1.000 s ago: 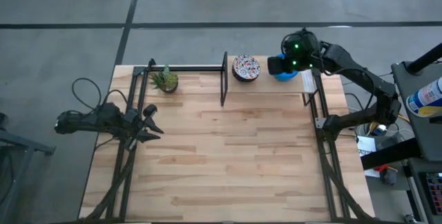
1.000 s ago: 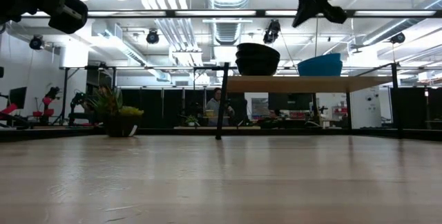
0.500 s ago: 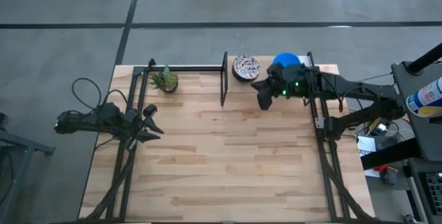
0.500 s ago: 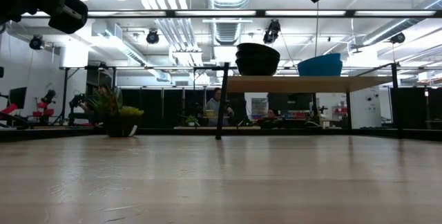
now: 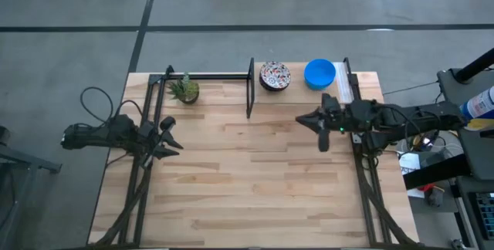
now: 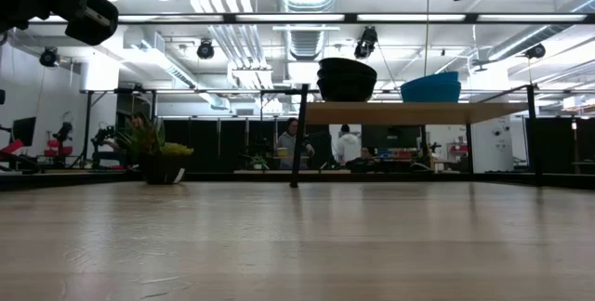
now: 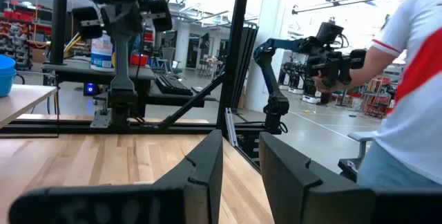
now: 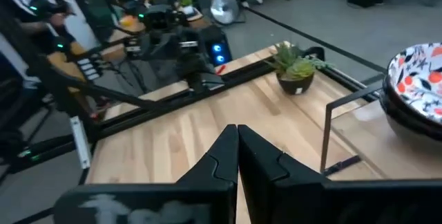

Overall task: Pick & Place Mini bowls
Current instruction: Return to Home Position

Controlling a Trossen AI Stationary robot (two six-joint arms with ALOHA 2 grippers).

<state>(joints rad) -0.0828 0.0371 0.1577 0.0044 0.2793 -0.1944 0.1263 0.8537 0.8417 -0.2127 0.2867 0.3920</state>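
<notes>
Patterned bowls (image 5: 275,76): white, glazed, with a red-and-dark floral speckle; nested into one stack at the shelf's plant-side end, and the low view shows several rims
Blue bowls (image 5: 319,73): plain bright blue, smooth and round; stacked just beside the patterned stack without touching it; apparently sorted by colour, count not readable
Shelf (image 6: 409,112): thin pale board on dark metal legs along the table's far edge; it lifts both stacks off the tabletop
Right gripper (image 5: 305,119): over the table in front of the shelf, well apart from the bowls; fingers pressed together on nothing; judgement: stacking looks finished, only the rest pose remains
Left gripper (image 5: 168,135): parked at the table's left edge, fingers apart, empty
Potted plant (image 5: 184,89): small, green, spiky leaves; on the tabletop left of the shelf board, not part of the job
Table (image 5: 255,180): light wood planks, matt
</notes>
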